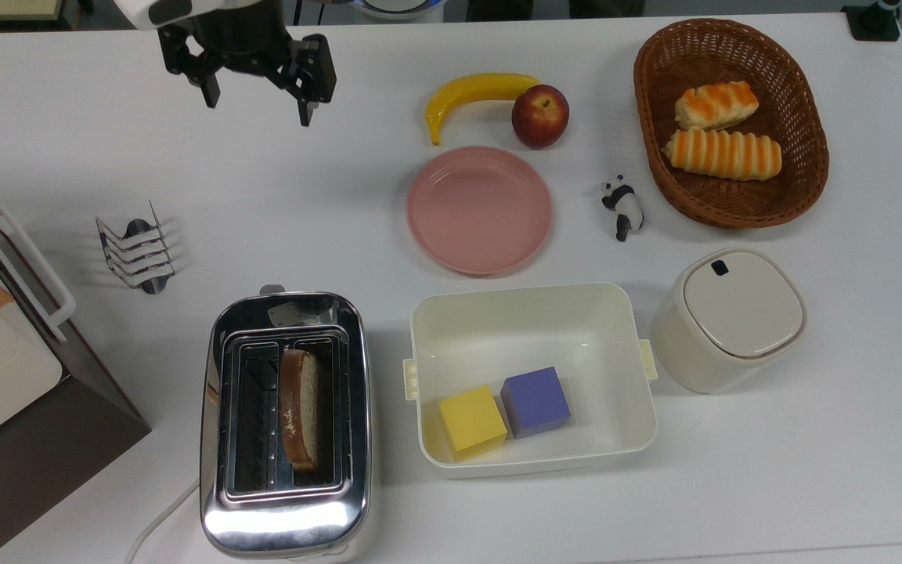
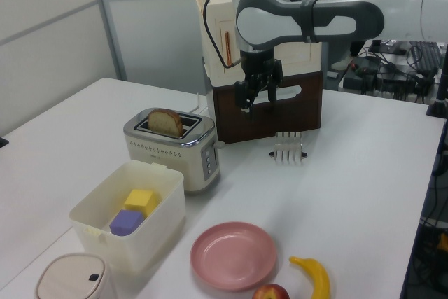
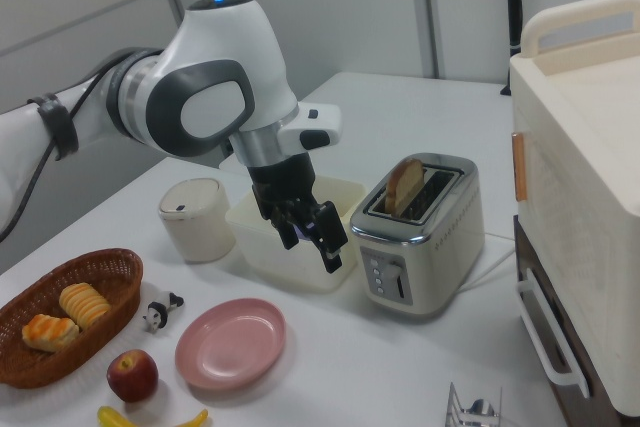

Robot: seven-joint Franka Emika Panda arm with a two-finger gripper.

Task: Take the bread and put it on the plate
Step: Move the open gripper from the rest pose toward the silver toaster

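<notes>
Bread: the flat brown wholegrain bread slice (image 1: 299,409) stands on edge in one slot of the shiny chrome toaster (image 1: 286,517) at the white worktop's (image 1: 733,486) front edge in the top view; its long axis runs along the slot, speckled crumb facing the top view's right.
Plate: the round, shallow pink plate (image 1: 479,210) lies flat mid-worktop.
Gripper: the black two-finger gripper (image 1: 257,103) hangs spread and empty near the far edge.

1. Arm: the white and grey Panda arm (image 3: 190,97) reaches over the table, its last link turned downward.
2. Wrist: a black wrist section (image 2: 257,75) hangs below the grey joint.
3. Gripper (image 1: 257,98): points down and hangs in the air, touching nothing.
4. Fingers (image 1: 304,110): two black fingers spread apart, with nothing held between them.
</notes>
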